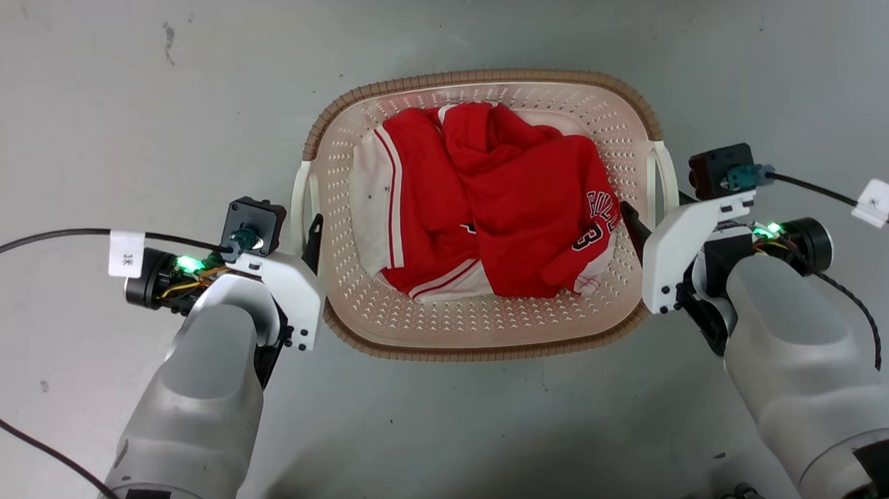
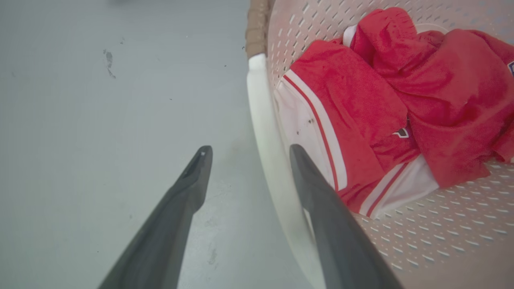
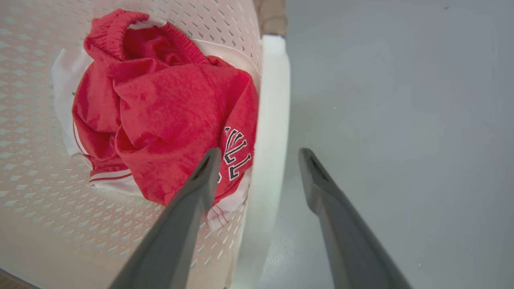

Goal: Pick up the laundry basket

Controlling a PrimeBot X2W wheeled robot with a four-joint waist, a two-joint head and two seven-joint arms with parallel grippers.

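Observation:
The laundry basket, cream with perforated walls and a brown woven rim, sits on the grey floor between my arms. It holds red and white clothes. My left gripper is open at the basket's left white handle. In the left wrist view that handle runs between the fingers of the left gripper, close to the inner one. My right gripper is open at the right handle. The right wrist view has this handle between the spread fingers of the right gripper, the inner finger over the clothes.
Bare grey floor with a few dark scuffs surrounds the basket. Black cables with white tags trail from my left wrist and my right wrist out to the sides.

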